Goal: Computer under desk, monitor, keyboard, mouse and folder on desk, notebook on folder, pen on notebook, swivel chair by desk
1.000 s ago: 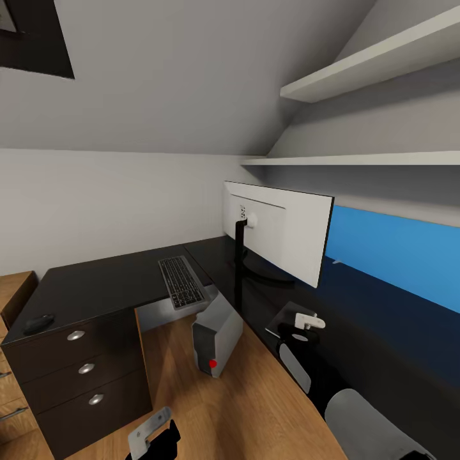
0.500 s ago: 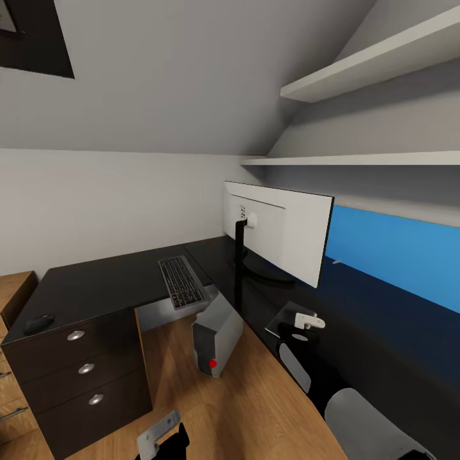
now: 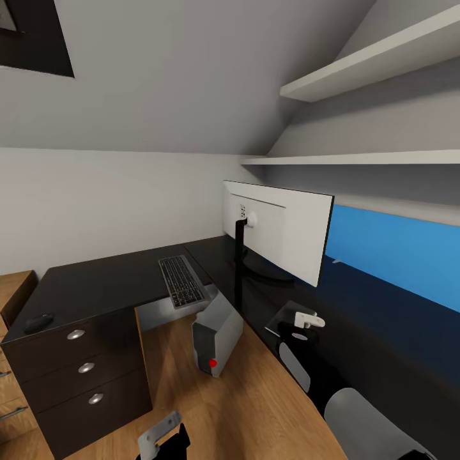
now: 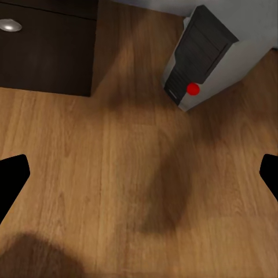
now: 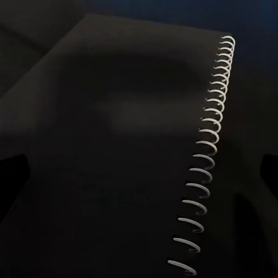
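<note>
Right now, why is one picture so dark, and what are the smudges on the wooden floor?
Right wrist view: unlit and close up, so the notebook reads near black, only its white spiral binding catching light. Left wrist view: evenly lit, with soft blurred shadows on the floor below the computer. Head view: the glossy desk mirrors blue.

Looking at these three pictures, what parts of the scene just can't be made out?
- Head view: the monitor shows its white back; its screen faces away.
- Head view: the left gripper is cut off by the bottom edge, jaws unreadable.
- Head view: the dark lump on the desk is too small to identify.
- Right wrist view: the spiral-bound notebook is too dark to read.
</note>
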Controlling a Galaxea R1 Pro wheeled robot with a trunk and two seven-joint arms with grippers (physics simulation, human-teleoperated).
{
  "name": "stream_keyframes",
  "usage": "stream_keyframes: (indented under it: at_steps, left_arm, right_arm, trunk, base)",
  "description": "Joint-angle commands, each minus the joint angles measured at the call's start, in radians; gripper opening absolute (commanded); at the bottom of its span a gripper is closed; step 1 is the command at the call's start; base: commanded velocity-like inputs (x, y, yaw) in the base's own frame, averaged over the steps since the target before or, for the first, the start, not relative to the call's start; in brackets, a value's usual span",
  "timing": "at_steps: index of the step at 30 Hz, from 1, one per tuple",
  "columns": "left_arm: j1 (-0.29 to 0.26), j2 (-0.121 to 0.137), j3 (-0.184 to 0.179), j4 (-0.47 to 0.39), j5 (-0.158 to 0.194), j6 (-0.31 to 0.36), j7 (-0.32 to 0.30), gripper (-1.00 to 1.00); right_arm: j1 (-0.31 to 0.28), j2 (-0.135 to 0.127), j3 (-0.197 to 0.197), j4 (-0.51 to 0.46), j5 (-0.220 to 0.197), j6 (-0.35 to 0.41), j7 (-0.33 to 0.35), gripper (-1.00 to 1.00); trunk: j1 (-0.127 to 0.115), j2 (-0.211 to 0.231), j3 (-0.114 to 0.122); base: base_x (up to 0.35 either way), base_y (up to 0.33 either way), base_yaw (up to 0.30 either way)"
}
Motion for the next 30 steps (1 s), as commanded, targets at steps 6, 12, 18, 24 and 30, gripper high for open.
stream_keyframes:
  at_steps: [6,12,18,24,30]
  left_arm:
    - [0.0,0.003,0.0,0.001,0.001,0.009,0.002,1.0]
    - [0.0,0.003,-0.001,0.002,0.002,0.009,0.001,1.0]
    - [0.0,0.002,-0.001,0.002,0.002,0.009,0.001,1.0]
    - [0.0,0.002,-0.001,0.003,0.002,0.009,0.0,1.0]
    - [0.0,0.002,-0.002,0.003,0.003,0.009,-0.001,1.0]
  right_arm:
    - [0.0,0.0,0.005,0.043,-0.022,0.004,-0.005,1.0]
    - [0.0,0.0,0.006,0.043,-0.022,0.003,-0.005,1.0]
    - [0.0,0.0,0.006,0.043,-0.022,0.003,-0.005,1.0]
    - [0.0,0.001,0.008,0.043,-0.022,0.001,-0.005,1.0]
    - [0.0,0.001,0.008,0.043,-0.022,0.0,-0.005,1.0]
  trunk:
    - [0.0,0.0,-0.001]
    - [0.0,0.0,-0.001]
    - [0.0,0.0,-0.001]
    - [0.0,0.0,-0.001]
    - [0.0,0.0,-0.001]
  base:
    - [-0.044,0.017,0.0]
    - [-0.148,0.106,0.0]
    - [-0.033,0.027,0.0]
    - [-0.01,0.014,0.0]
    - [-0.113,0.11,0.0]
